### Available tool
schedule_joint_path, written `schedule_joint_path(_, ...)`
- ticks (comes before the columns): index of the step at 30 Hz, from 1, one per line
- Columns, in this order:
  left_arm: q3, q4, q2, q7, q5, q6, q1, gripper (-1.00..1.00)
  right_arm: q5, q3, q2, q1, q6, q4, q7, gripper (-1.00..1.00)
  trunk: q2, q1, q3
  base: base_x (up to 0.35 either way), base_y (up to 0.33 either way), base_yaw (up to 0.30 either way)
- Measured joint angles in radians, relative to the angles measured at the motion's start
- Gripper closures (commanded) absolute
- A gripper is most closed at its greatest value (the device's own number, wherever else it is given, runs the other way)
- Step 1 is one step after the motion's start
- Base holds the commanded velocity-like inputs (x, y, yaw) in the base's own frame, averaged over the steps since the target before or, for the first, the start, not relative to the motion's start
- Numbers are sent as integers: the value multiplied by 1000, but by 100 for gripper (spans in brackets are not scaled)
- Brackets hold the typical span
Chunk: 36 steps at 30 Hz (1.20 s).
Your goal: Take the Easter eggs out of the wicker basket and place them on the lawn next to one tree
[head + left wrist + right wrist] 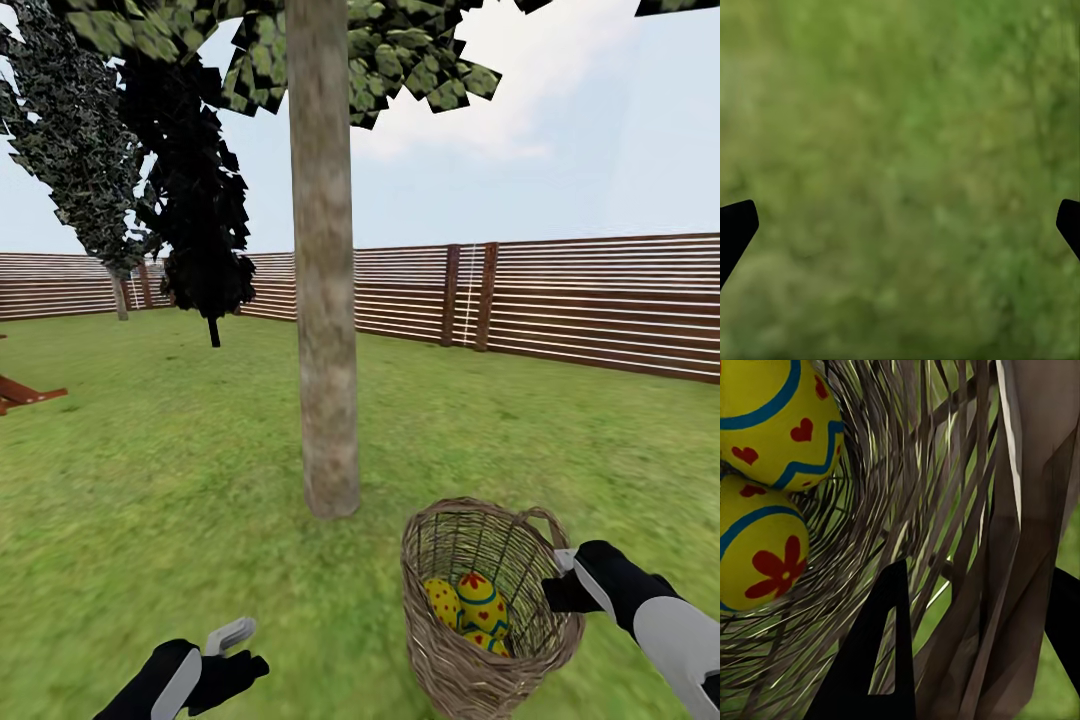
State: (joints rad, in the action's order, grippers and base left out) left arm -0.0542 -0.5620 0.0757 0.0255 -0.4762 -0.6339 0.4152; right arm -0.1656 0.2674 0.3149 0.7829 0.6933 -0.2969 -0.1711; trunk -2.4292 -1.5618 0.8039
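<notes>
The wicker basket [470, 645] hangs tilted over the lawn [150, 480], just right of the tree [325, 300] with the bare grey-brown trunk. Three yellow Easter eggs [482, 603] with red dots and teal bands lie inside it. My right gripper [565, 590] is shut on the basket's rim at its right side. In the right wrist view the right gripper [979, 637] has one finger inside and one outside the woven wall [945, 510], with two eggs [772, 420] close by. My left gripper [235, 655] hangs open over bare grass [900, 112], left of the basket.
A dark conical tree [200, 200] and a second leafy tree [80, 150] stand at the back left. A slatted wooden fence [600, 300] closes the yard behind. A brown wooden beam [25, 392] juts in at the left edge.
</notes>
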Motion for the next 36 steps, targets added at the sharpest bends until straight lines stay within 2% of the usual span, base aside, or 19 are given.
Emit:
schedule_joint_path(10, 0, 0, 0, 0, 0, 0, 0, -100, 0, 1, 0, 0, 0, 0, 0, 100, -70, -38, 31, 0, 0, 0)
schedule_joint_path(23, 0, 0, -1, 0, 0, 0, 0, -100, 1, 3, -2, 0, -2, -2, 0, 100, -73, -44, 78, 0, 0, 0)
schedule_joint_path(30, 0, 0, -2, 0, 2, 0, 0, -100, 1, 7, -14, 0, -3, -2, 1, 100, -74, -45, 86, 0, 0, 0)
schedule_joint_path(36, 0, 0, -2, 0, 3, 0, 0, -100, 7, 30, -24, 0, -3, -2, 2, 100, -74, -45, 86, 0, 0, 0)
